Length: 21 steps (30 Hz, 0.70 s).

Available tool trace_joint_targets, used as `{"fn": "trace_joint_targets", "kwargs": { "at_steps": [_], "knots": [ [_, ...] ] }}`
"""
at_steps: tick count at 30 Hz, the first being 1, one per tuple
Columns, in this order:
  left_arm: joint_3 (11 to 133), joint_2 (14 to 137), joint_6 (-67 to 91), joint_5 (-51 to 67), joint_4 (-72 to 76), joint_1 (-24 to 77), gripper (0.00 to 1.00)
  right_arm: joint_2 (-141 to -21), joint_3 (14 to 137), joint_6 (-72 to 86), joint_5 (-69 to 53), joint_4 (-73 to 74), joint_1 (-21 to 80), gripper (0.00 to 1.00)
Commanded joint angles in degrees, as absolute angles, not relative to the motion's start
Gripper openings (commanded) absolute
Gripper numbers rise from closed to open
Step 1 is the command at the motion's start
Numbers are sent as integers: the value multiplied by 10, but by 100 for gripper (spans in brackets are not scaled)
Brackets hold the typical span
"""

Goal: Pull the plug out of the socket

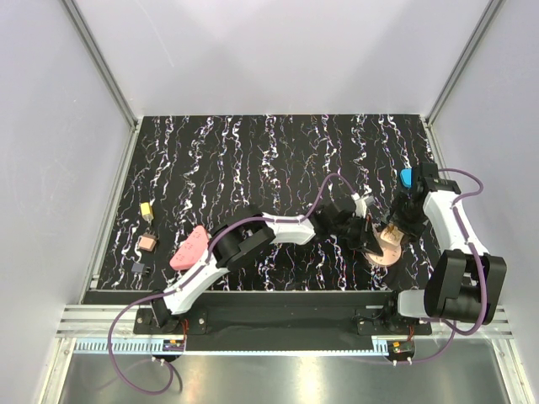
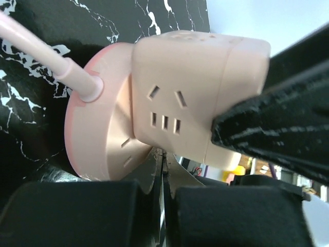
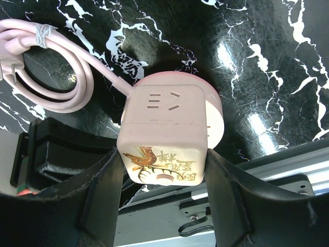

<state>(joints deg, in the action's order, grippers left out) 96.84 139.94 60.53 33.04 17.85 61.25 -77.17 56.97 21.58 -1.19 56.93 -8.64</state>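
1 pink cube plug [image 3: 163,134] sits on 1 round pink socket [image 3: 216,116], right of centre in the top view and low on the black marbled surface [image 1: 253,160]. 1 pink cord [image 3: 109,71] leaves the socket and coils in the upper left of the right wrist view.

Both grippers are at the socket. The right gripper [image 3: 163,190] is clamped on the plug, with 1 finger [image 3: 103,195] on each side of its printed face. The left gripper [image 2: 162,190] has its fingers [image 2: 77,216] together, with only a thin slit between them, right over the socket's top face. They hold nothing.

The socket's underside is hidden, and the arms cover part of it from above.

At the left of the top view lie 4 small things: 1 pink lump [image 1: 189,248], 1 yellow piece [image 1: 145,210], 1 tan square [image 1: 147,242] and 1 dark piece [image 1: 139,268], all too small to identify. 1 blue item [image 1: 406,178] shows beside the right arm; whether it rests on the surface is unclear.
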Motion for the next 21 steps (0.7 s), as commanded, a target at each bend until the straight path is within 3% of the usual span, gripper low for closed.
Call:
{"fn": "trace_joint_targets", "kwargs": {
  "at_steps": [1,5,6,12,19,21],
  "knots": [
    [941,1390,561,306,211,621,3,-773,575,225,-76,567,-82,31],
    [915,1376,564,314,251,621,17,-773,572,223,-78,565,-79,56],
    [916,1376,563,313,250,620,20,-774,573,224,-79,565,-77,67],
    [917,1382,578,313,258,621,25,-780,573,225,-72,566,-63,89],
    [862,1365,632,313,323,622,23,-796,573,227,-63,566,-57,92],
    [850,1369,655,310,349,623,21,-802,572,228,-57,564,-57,84]
  ]
}}
